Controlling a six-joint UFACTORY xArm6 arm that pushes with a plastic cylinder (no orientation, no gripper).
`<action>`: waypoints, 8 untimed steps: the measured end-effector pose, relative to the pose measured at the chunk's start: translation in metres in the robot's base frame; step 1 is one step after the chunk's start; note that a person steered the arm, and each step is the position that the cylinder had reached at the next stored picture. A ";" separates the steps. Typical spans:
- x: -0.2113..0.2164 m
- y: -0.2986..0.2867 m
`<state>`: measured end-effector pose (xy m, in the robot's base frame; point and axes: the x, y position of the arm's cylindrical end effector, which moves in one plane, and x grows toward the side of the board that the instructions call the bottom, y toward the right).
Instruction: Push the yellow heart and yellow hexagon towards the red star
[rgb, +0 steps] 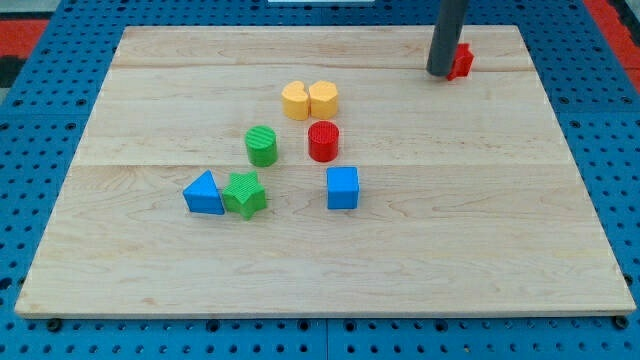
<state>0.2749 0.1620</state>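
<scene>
Rod's got no gripper, so no open/closed state. My tip (440, 73) is sitting at the view's top right, touching the red star (461, 62). Yellow heart (295, 100) and yellow hexagon (323, 99) are sitting touching mid-surface (500, 250), well apart from it.

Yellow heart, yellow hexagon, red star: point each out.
yellow heart (295, 100), camera view, top face.
yellow hexagon (323, 98), camera view, top face.
red star (461, 61), camera view, visible right part beside the rod.

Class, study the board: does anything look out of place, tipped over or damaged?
Nothing stands out. No block looks tipped or damaged. My tip rests beside the red star, partly hiding it; the yellow heart and yellow hexagon sit touching.
</scene>
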 end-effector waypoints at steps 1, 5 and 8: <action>0.013 0.012; 0.115 -0.184; 0.069 -0.230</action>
<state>0.3442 -0.0684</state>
